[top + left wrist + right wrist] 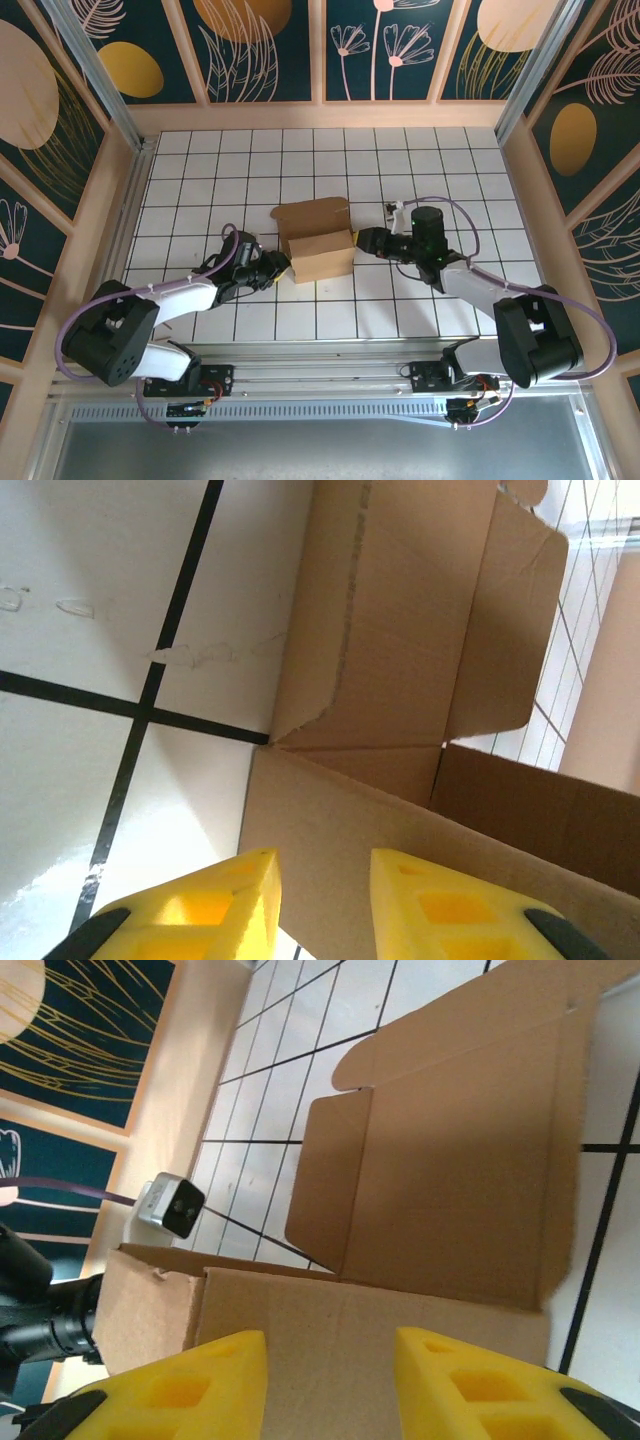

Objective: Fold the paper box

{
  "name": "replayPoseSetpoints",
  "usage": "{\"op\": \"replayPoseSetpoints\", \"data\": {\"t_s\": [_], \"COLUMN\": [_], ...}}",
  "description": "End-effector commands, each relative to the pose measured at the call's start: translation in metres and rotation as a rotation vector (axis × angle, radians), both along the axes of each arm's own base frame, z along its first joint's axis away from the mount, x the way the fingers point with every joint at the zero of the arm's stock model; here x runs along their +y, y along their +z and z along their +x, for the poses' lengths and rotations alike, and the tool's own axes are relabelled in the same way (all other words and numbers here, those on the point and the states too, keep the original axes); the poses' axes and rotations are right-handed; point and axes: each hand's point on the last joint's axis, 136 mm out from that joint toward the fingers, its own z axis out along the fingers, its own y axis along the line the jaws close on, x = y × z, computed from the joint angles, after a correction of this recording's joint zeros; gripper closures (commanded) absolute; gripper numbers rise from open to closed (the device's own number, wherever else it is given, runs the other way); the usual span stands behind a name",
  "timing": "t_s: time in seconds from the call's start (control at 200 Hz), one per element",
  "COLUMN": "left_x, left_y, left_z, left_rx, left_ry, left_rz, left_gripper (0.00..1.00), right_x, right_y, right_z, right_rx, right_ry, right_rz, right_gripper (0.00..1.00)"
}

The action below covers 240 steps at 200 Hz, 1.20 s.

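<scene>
While the paper box (pixel 315 240) sits about midway between the counter's (pixel 430 160) left and right edges, roughly in the middle of its depth, it is only part folded. Its tall walls stand up around a narrow space, and the near wall looks upright and square to the sides. The lid flap (pixel 312 213) stands raised at the box's far side, with its small side tabs not yet bent.

The left fingers (pixel 215 900) are at the box's left wall and the right fingers (pixel 200 1385) at its right wall, so the arms flank it from both sides. In each wrist view the yellow fingers stand a little apart with bare cardboard showing across the gap. They hang over the face of a wall rather than straddling its edge, so neither pair appears to be pinching anything.

By this reading the box is largely formed, though whether its side walls are locked in cannot be told. What seems left is securing the sides, then swinging the lid over and tucking its tabs.
</scene>
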Motion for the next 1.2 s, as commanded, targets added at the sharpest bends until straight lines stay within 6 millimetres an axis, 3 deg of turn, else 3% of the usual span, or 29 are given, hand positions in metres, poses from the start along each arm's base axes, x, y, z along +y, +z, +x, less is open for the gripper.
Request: {"op": "replayPoseSetpoints", "data": {"t_s": [0.0, 0.22, 0.315, 0.43, 0.536, 0.611, 0.756, 0.891, 0.956, 1.021, 1.106, 1.196], "left_x": [-0.018, -0.018, 0.005, 0.046, 0.048, 0.035, 0.014, -0.008, -0.019, -0.023, -0.028, -0.032], "left_y": [0.016, 0.017, 0.020, 0.041, 0.067, 0.086, 0.110, 0.129, 0.125, 0.109, 0.092, 0.086], "left_z": [0.010, 0.022, 0.028, 0.040, 0.045, 0.046, 0.042, 0.032, 0.024, 0.017, 0.006, -0.011], "left_rx": [-0.033, -0.052, -0.088, -0.164, -0.184, -0.193, -0.164, -0.205, -0.202, -0.165, -0.127, -0.107], "left_ry": [-0.016, -0.014, 0.030, 0.138, 0.169, 0.159, 0.129, 0.028, -0.041, -0.090, -0.132, -0.167], "left_rz": [-0.085, -0.036, 0.132, 0.341, 0.297, 0.203, 0.052, -0.012, -0.013, 0.013, 0.024, 0.011], "left_gripper": [0.70, 0.70, 0.62, 0.53, 0.49, 0.45, 0.39, 0.27, 0.19, 0.17, 0.30, 0.40], "right_x": [0.012, 0.002, -0.030, -0.072, -0.083, -0.074, -0.024, -0.006, -0.005, -0.001, 0.004, 0.009], "right_y": [-0.003, -0.001, 0.006, 0.013, 0.019, 0.021, 0.038, 0.026, 0.018, 0.011, 0.003, 0.001], "right_z": [-0.013, -0.019, -0.004, 0.009, 0.017, 0.021, 0.014, 0.003, -0.004, -0.013, -0.030, -0.050], "right_rx": [0.008, 0.010, 0.033, 0.122, 0.170, 0.241, 0.276, 0.299, 0.301, 0.300, 0.298, 0.303], "right_ry": [0.014, -0.062, -0.213, -0.376, -0.432, -0.400, -0.252, -0.228, -0.230, -0.213, -0.185, -0.157], "right_rz": [0.037, 0.013, -0.042, -0.024, -0.083, -0.082, -0.040, -0.141, -0.166, -0.188, -0.211, -0.204], "right_gripper": [0.63, 0.60, 0.53, 0.48, 0.40, 0.36, 0.30, 0.29, 0.36, 0.53, 0.69, 0.71]}}
